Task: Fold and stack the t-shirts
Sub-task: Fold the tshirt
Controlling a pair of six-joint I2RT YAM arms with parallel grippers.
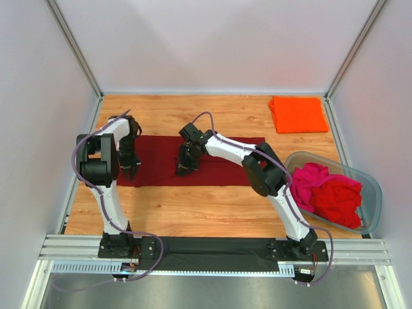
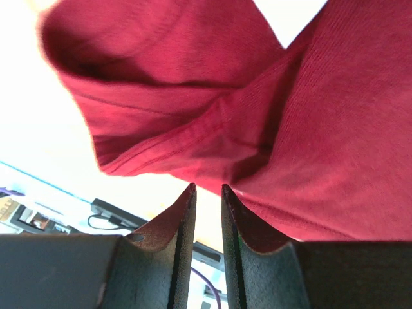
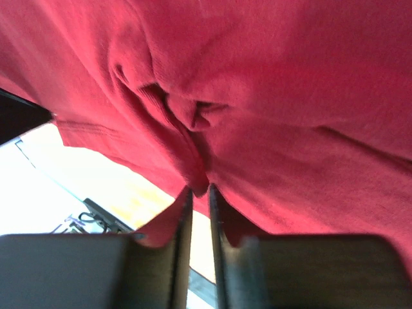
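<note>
**A:** Start at the near edge. What comes first past the arm bases?

**B:** A bare strip of wooden tabletop [image 1: 193, 212]. Beyond it lies the maroon t-shirt [image 1: 225, 168], folded into a long band that runs left to right.

**A:** Where are the tools?

**B:** Both are down on that band. The left tool [image 1: 131, 170] is at its left end, and the right tool [image 1: 186, 168] is nearer its middle, by the near edge.

**A:** Are they apart or together?

**B:** Both are drawn in tight over the cloth. In the left wrist view the fingers [image 2: 183, 219] leave only a thin slit, and the shirt's hemmed edge lies beneath, beyond their empty tips. In the right wrist view the fingers [image 3: 182, 219] are just as close, with a puckered fold of the maroon cloth pinched between the tips.

**A:** What's off to the right?

**B:** A grey translucent tub [image 1: 375, 193] sits at the right edge of the tabletop, well apart from the band. It holds a crumpled magenta-pink t-shirt [image 1: 308, 179], and a red t-shirt [image 1: 338, 201] is bunched against it on the right.

**A:** And farthest back?

**B:** The orange t-shirt [image 1: 298, 114] lies flat in the far right corner, folded into a neat rectangle. It touches neither the band nor the tub.
</note>
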